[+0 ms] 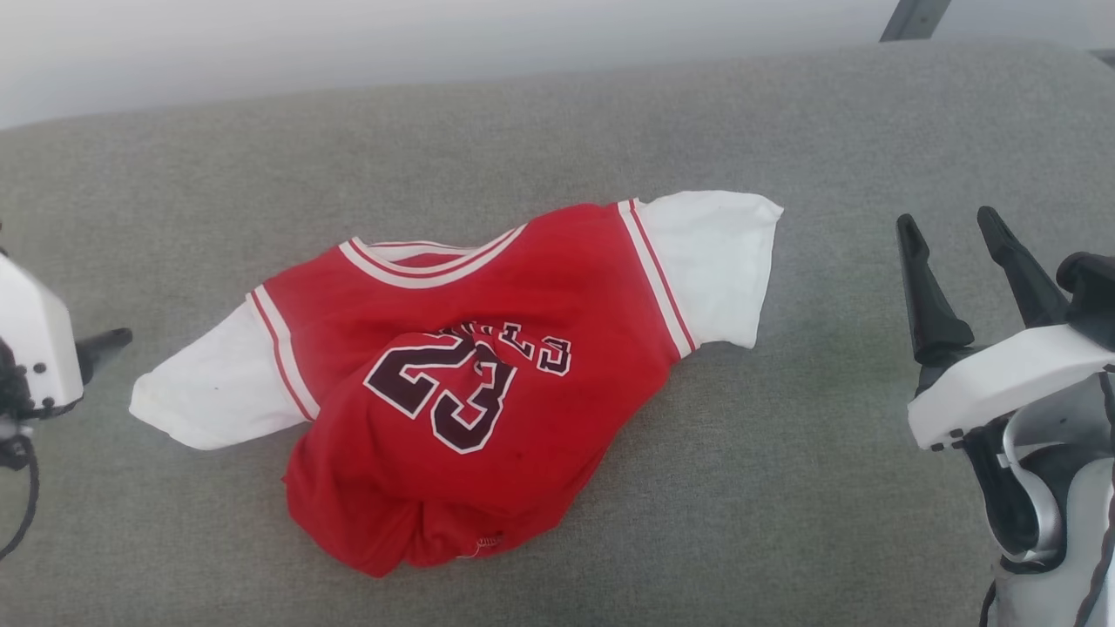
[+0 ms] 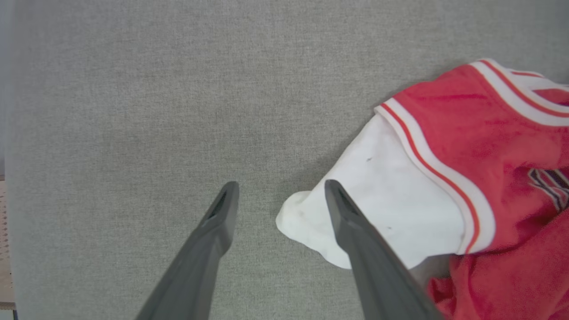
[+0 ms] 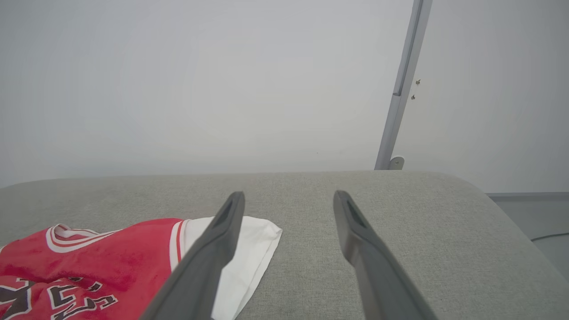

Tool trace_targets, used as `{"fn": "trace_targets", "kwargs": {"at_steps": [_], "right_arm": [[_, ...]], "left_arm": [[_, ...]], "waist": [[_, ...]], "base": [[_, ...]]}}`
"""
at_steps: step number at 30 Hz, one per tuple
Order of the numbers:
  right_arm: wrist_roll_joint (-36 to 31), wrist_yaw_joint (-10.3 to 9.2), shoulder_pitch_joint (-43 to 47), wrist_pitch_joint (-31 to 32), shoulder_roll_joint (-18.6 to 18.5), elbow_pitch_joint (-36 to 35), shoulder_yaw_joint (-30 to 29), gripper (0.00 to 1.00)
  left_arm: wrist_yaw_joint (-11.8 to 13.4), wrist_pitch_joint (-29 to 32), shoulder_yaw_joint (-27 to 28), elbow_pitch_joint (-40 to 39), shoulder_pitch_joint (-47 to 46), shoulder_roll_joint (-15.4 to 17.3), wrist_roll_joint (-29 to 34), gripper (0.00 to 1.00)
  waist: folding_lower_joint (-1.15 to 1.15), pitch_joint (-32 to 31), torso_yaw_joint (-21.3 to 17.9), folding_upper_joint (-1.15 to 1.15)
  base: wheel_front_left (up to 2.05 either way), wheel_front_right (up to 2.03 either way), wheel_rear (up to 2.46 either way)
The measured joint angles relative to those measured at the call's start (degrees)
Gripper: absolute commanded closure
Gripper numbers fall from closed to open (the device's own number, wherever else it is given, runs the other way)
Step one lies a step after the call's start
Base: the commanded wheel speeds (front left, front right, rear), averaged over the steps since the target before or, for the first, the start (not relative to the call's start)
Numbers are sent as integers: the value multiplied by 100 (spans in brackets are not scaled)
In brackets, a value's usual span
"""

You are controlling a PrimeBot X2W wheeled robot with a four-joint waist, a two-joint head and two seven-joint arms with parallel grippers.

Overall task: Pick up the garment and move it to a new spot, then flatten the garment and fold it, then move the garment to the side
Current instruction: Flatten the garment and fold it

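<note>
Grey woven-fabric padded surface [image 1: 557, 122] takes up most of the head view. The red jersey-style shirt with white sleeves, striped trim and dark numerals [image 1: 488, 348] lies at its centre, chest up and collar toward 12 o'clock. Its lower body is rumpled and bunched under toward 6 o'clock.

Your right gripper [image 1: 948, 216] sits at 3 o'clock from the shirt, fingers spread wide, holding nothing, well apart from the white sleeve [image 1: 714, 261] at 2 o'clock. Your left gripper [image 2: 281, 184] is at 9 o'clock, also wide open and empty, right by the end of the other white sleeve [image 2: 391, 209]. It doesn't touch it.

The step looks like flattening. Go for the white sleeves: pinch the end at 9 o'clock first, staying low. The fabric is soft and will likely slip or drag the collar, so pull slowly and evenly.

The grey metal post [image 3: 402, 84] at 1 o'clock stands behind the far edge, out of your way. Mind the rounded surface edge at 3 o'clock.
</note>
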Motion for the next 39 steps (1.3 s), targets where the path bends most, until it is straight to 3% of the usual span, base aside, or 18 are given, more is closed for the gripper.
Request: {"fn": "trace_targets", "kwargs": {"at_steps": [7, 18, 33, 34, 35, 39], "right_arm": [[10, 0, 24, 2, 0, 4, 86, 0], [44, 0, 30, 119, 0, -147, 203, 0], [26, 0, -82, 402, -1, -324, 218, 0], [32, 0, -113, 419, 1, -324, 221, 0], [62, 0, -163, 454, 0, -320, 207, 0], [144, 0, -427, 695, -5, -246, 236, 0]], "left_arm": [[37, 416, -212, -85, -166, -213, 44, 0], [302, 806, -416, 248, 54, -323, 10, 0], [99, 463, -350, 966, -120, -489, 23, 0], [42, 459, -337, 1003, -153, -523, 3, 3], [25, 476, -269, 1073, -181, -579, -76, 100], [-33, 542, -269, 1255, -387, -668, -152, 100]], "waist": [[0, -196, 5, 0], [0, -85, -214, 0], [0, 404, -258, 0], [0, 431, -248, 0], [0, 456, -232, 0], [0, 572, -170, 0]], "base": [[0, 0, 0], [0, 0, 0], [0, 0, 0], [0, 0, 0], [0, 0, 0], [0, 0, 0]]}}
